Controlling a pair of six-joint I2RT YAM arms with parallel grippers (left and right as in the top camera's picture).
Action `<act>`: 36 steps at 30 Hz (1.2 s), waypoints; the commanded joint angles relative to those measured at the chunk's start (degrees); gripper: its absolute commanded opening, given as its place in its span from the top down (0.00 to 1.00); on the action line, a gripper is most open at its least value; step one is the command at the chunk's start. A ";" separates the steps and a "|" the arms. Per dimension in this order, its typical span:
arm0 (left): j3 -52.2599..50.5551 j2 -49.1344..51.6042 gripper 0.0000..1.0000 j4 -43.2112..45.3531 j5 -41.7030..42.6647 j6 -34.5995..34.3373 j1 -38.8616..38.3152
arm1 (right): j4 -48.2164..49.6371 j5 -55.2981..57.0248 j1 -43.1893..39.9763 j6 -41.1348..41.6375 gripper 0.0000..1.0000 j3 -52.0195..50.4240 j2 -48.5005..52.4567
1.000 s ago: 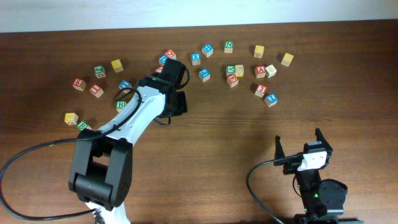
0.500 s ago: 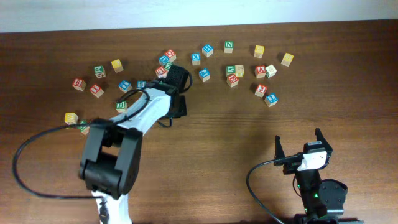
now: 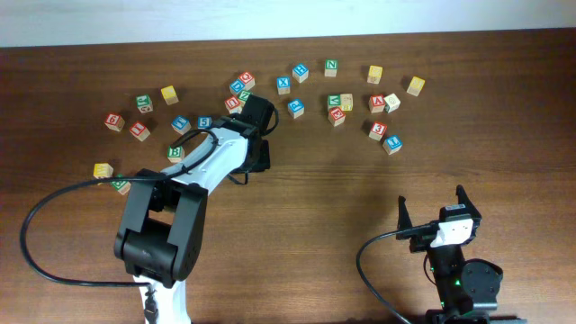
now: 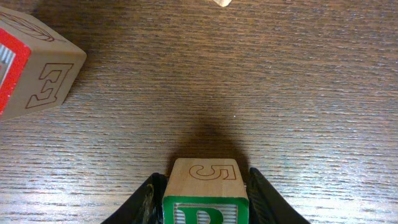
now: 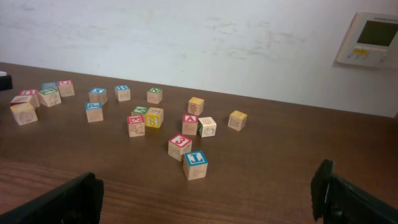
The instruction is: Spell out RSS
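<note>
My left gripper is opening around a wooden cube with a green letter on its near face and a 5 on top. The letter is cut off, so I cannot tell R from B. In the overhead view the left gripper sits among the scattered cubes and hides this cube. Yellow-faced cubes lie at the left, far left and back right; their letters are too small to read. My right gripper is open and empty near the front right, and also shows in the right wrist view.
A red-faced cube with an E on its side lies just left ahead of the left gripper. Many lettered cubes are scattered along the back, from the left group to the right group. A blue-topped cube is nearest the right gripper.
The left arm's lower links have swung and its gripper has shifted slightly toward the near side, uncovering a blue cube beside it. The right arm has not moved.
</note>
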 commanded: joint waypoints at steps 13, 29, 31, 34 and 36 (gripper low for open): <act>42.95 -2.32 0.01 -28.79 -0.26 11.93 -0.50 | -0.33 0.28 0.31 0.68 0.02 -0.28 -0.50; 43.67 -6.82 0.01 -38.62 1.07 15.78 -1.05 | -0.26 -1.20 0.31 0.74 0.02 -0.28 -0.48; 43.65 -8.48 0.01 -38.91 1.05 17.75 -1.03 | -0.11 -3.21 0.31 3.96 0.02 -0.28 -0.50; 42.62 -12.33 0.01 -38.62 0.79 18.16 -1.03 | -0.11 -3.19 0.31 6.97 0.02 -0.28 -0.48; 38.12 -16.11 0.01 -36.30 -0.24 19.30 -1.03 | -0.11 -3.23 0.31 6.97 0.02 -0.28 -0.48</act>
